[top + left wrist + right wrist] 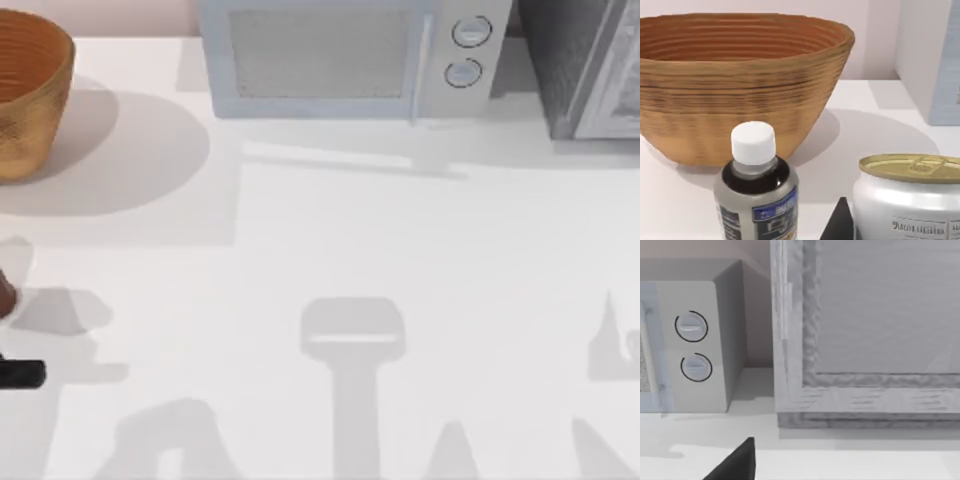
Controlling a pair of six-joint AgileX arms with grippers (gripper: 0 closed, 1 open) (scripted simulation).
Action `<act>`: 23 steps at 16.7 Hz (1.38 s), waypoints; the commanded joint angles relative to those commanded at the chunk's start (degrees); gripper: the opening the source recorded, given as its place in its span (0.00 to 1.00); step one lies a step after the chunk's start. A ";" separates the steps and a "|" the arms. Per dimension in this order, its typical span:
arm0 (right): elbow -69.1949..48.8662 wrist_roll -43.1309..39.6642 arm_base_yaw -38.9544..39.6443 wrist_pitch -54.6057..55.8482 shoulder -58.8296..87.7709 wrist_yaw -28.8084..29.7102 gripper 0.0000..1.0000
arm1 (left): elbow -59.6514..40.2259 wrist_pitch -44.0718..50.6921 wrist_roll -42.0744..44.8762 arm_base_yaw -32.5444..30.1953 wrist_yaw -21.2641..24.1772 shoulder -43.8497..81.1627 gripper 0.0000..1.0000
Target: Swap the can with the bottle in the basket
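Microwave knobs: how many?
2. On the microwave at the table's back, the upper knob sits directly above the lower knob on its right-hand panel. None look hidden.

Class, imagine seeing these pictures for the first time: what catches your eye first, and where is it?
The big orange-brown woven basket stands out at the table's far left corner. In the left wrist view a white-capped bottle and a gold-topped can stand on the table in front of the basket, not in it. A pale microwave sits along the back edge.
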State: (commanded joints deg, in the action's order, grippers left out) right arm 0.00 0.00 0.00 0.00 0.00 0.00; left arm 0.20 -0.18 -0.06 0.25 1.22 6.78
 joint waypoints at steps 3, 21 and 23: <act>0.00 0.00 0.00 0.00 0.00 0.00 1.00 | -1.47 -2.16 0.12 -0.42 2.43 7.75 0.00; 0.00 0.00 0.00 0.00 0.00 0.00 1.00 | -36.49 -42.97 2.34 -10.50 38.51 79.14 0.00; 0.00 0.00 0.00 0.00 0.00 0.00 1.00 | -41.08 -47.97 2.39 -11.77 43.24 87.49 0.00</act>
State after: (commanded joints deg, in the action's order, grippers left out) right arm 0.00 0.00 0.00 0.00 0.00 0.00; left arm -40.88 -48.15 2.33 -11.53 44.46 94.26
